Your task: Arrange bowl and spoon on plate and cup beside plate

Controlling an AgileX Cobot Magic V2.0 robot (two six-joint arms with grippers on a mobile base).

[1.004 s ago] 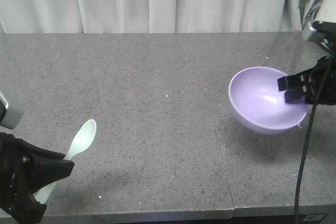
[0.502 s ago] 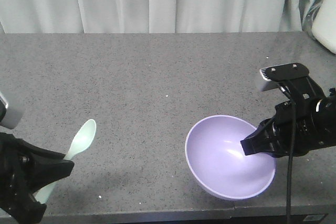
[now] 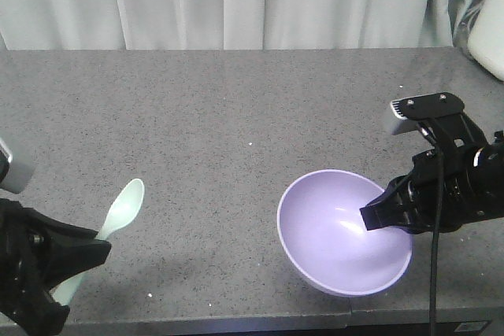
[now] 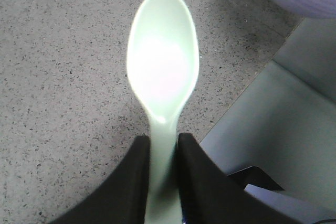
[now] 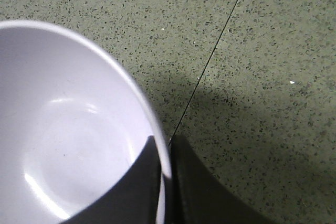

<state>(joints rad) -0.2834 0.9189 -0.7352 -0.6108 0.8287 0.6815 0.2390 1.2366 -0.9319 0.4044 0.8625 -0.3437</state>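
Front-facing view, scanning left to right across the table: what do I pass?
Left end effector → spoon → bowl → right end effector → white object at the far right edge.

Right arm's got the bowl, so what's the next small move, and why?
Probably hold the bowl still while the base moves away from the table's front edge rather than release it. The right claw pinches its rim, the bowl is tilted close to that edge, and no plate shows in any view.

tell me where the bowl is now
In the front view the bowl is at the right near the front edge of the table, its rim pinched by the right hand, far from the spoon.
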